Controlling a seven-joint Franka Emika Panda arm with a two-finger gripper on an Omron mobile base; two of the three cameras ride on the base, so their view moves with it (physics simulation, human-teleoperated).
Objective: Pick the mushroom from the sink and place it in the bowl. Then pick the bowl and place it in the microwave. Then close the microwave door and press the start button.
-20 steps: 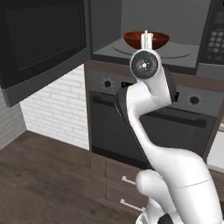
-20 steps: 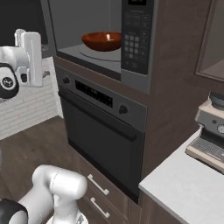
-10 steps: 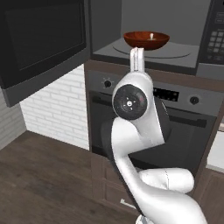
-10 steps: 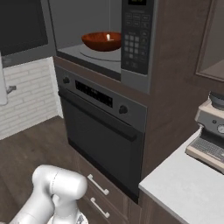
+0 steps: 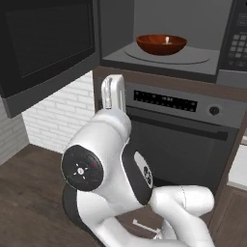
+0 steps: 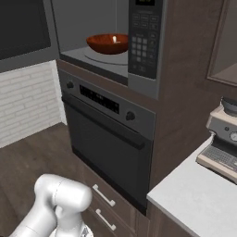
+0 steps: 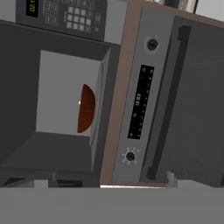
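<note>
In the left base view, the microwave door (image 5: 48, 43) occupies the upper left, swung open on its left hinge, its dark window facing the room. Below it lies a white brick wall (image 5: 58, 113) and a dark wood floor (image 5: 29, 193). The gripper (image 5: 113, 92) stands upright near the centre-left, in front of the left end of the oven (image 5: 178, 140), below the level of the microwave (image 5: 159, 58) floor and well apart from the bowl (image 5: 161, 44). Its pale housing hides the fingers, so their spacing cannot be read directly; they are taken to stand fully apart, and nothing is held. To the right, the bowl sits upright on the round turntable (image 5: 193, 59) inside the pale cavity, with a small pale lump, probably the mushroom (image 5: 167, 39), resting at its centre. The keypad (image 5: 239, 43) lies at the far right of the microwave. In the right base view, the bowl (image 6: 108, 43) sits in the open cavity just left of the keypad (image 6: 141, 41), the oven (image 6: 109, 134) is mounted beneath, and a pale table (image 6: 199, 194) at the lower right carries a coffee machine (image 6: 222, 139). In the rolled hand view, the bowl (image 7: 86, 108) appears edge-on within the cavity, beside the oven control panel (image 7: 140, 103).
</note>
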